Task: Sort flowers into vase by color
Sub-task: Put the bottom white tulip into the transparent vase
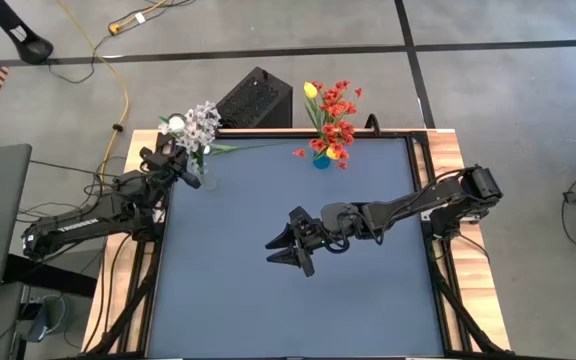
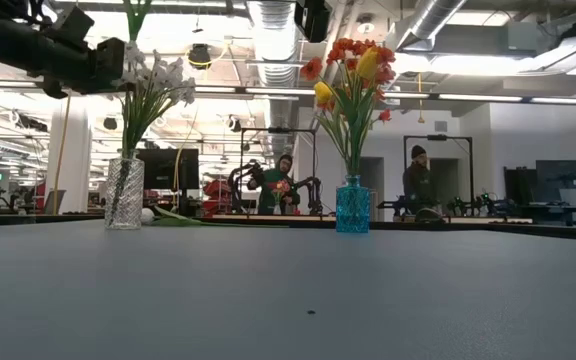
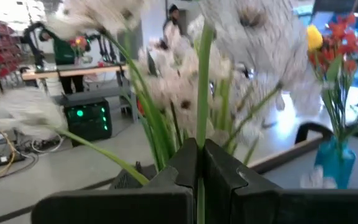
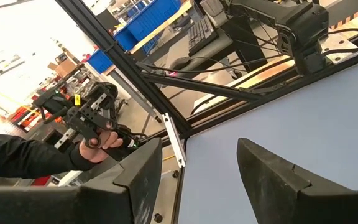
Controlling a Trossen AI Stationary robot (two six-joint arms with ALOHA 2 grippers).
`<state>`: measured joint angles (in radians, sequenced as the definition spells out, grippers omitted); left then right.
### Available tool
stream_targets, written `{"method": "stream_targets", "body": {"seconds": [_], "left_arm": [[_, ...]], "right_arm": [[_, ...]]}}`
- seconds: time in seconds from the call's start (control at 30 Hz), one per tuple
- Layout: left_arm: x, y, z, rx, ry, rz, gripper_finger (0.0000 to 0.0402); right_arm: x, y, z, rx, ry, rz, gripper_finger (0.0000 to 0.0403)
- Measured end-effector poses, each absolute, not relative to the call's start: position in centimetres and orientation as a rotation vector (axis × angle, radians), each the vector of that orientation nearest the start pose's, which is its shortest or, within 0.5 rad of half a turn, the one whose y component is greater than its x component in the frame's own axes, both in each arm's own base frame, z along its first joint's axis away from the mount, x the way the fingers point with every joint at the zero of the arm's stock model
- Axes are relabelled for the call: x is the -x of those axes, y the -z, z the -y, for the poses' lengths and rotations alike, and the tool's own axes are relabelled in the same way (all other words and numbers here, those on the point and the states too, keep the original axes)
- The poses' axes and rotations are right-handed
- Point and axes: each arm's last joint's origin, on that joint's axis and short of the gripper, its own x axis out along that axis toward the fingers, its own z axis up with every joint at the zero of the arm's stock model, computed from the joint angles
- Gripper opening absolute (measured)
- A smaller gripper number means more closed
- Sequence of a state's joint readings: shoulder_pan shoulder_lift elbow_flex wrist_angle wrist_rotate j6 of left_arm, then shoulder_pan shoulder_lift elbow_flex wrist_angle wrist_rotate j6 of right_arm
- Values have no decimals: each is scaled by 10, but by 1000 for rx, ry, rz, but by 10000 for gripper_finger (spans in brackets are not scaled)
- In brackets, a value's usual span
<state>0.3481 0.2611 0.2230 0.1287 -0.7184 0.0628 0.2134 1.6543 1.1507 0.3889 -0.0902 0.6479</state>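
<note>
Floor [image 1: 268, 40]: grey concrete crossed by dark tape lines, with a yellow cable [image 1: 103, 50] trailing over it. A black box [image 1: 256, 98] stands on the floor against the far edge of the bench [image 1: 288, 300], which has a blue-grey top and a pale wooden border. Ceiling: exposed ducts [image 2: 273, 25] and pipes, with bright strip lighting. White columns [image 2: 68, 150] rise in the hall behind. Two persons stand at distant workstations [image 2: 283, 180] [image 2: 417, 178]. Blue storage bins [image 4: 135, 22] are stacked beyond. A person's hand [image 4: 101, 140] grips a black handle.
</note>
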Motion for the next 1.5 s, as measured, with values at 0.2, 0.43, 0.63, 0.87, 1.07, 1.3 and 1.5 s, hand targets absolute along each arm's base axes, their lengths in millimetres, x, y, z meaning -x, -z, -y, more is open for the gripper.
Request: {"method": "stream_targets", "body": {"seconds": [0.2, 0.43, 0.63, 0.87, 1.07, 1.3, 1.5], "left_arm": [[-89, -221, -53, 15, -1063, -7, 0], [-89, -207, -53, 74, -1069, -57, 0], [-92, -180, -53, 176, -1055, -60, 0], [-93, -167, -53, 242, -1057, -30, 0], [-93, -169, -54, 214, -1064, -27, 15], [-95, -175, -52, 214, -978, -9, 88], [-92, -193, -51, 198, -985, -63, 135]], "right_arm": [[-372, -290, -84, -635, -256, -209, 233], [-372, -290, -84, -635, -256, -209, 233], [-372, -290, -85, -635, -259, -210, 233], [-372, -290, -85, -649, -257, -212, 233], [-372, -290, -84, -649, -257, -211, 233], [-372, -290, -84, -649, -257, -211, 233], [-372, -290, -83, -650, -254, -210, 233]]}}
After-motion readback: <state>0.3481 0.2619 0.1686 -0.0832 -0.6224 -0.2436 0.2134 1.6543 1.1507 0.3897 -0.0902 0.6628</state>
